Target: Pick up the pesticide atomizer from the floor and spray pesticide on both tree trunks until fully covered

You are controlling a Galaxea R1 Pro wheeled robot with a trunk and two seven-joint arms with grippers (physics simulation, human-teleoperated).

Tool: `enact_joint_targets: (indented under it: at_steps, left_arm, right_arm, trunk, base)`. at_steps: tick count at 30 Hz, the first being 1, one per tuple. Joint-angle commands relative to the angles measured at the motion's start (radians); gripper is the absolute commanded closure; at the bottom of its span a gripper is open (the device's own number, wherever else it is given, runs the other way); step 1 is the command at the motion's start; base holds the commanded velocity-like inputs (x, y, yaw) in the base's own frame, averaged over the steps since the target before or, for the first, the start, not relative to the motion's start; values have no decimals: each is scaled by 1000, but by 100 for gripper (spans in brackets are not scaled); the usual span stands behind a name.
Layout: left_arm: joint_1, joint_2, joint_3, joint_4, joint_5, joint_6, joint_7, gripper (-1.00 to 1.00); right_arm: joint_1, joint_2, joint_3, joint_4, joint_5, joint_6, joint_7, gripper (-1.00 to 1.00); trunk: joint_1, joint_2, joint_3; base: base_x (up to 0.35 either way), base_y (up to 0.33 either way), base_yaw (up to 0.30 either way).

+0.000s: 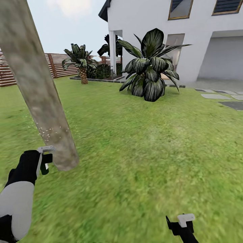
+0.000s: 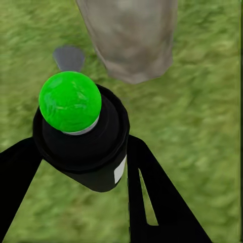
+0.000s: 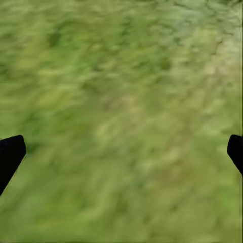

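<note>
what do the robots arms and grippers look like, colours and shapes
The left arm has a smooth white forearm shell and a black wrist section. The left gripper has black fingers, long, flat and tapering, with pale grey parts at the tip. The right gripper is black too, with a pale grey block on top.

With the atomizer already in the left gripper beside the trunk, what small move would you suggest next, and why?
Probably raise the left gripper slightly. It holds the pesticide atomizer close by the tree trunk's base, where pale specks show only low down; the trunk above looks bare.
</note>
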Motion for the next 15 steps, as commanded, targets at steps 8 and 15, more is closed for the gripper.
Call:
enact_joint_targets:
  at_steps: [8,15]
  left_arm:
    - [-81,37,-12,-3,-21,9,-7,100]
    - [-77,34,-44,-3,-21,8,-5,100]
  right_arm:
    - [-1,0,-8,-1,8,-3,1,-100]
    - [-1,0,-9,-1,8,-4,1,-100]
  trunk:
    - [0,0,-1]
    - [0,0,-1]
  base:
    - [4,-1,234]
    - [193,-129,14]
